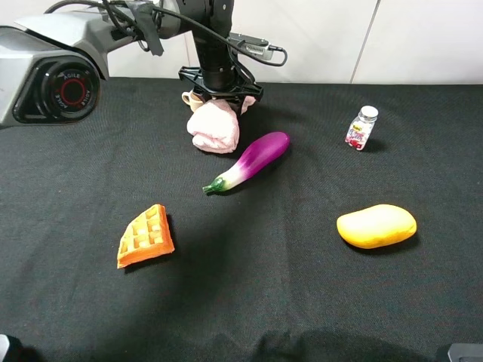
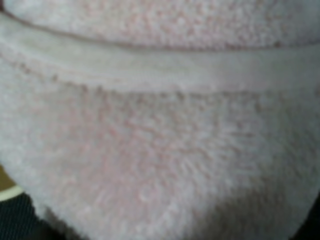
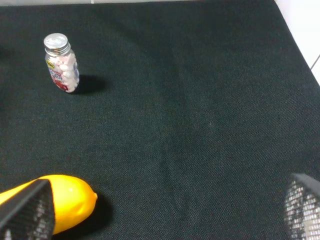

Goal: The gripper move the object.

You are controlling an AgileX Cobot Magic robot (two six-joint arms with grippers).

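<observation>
The pale-pink towel [image 1: 215, 127] lies at the back of the black table, left of the middle. My left gripper [image 1: 219, 96] is a black claw directly over the towel's far end and touches it. The towel [image 2: 160, 150] fills the left wrist view, so the jaws are hidden and their state does not show. My right gripper [image 3: 162, 210] is open and empty, its two fingertips [image 3: 25, 210] wide apart above the table near the front right.
A purple eggplant [image 1: 253, 160] lies just right of the towel. A cream cup [image 1: 190, 98] stands behind the towel. A small pill bottle [image 1: 361, 128] stands at the back right, a yellow mango [image 1: 376, 225] at the right, a waffle piece [image 1: 146, 236] at the front left.
</observation>
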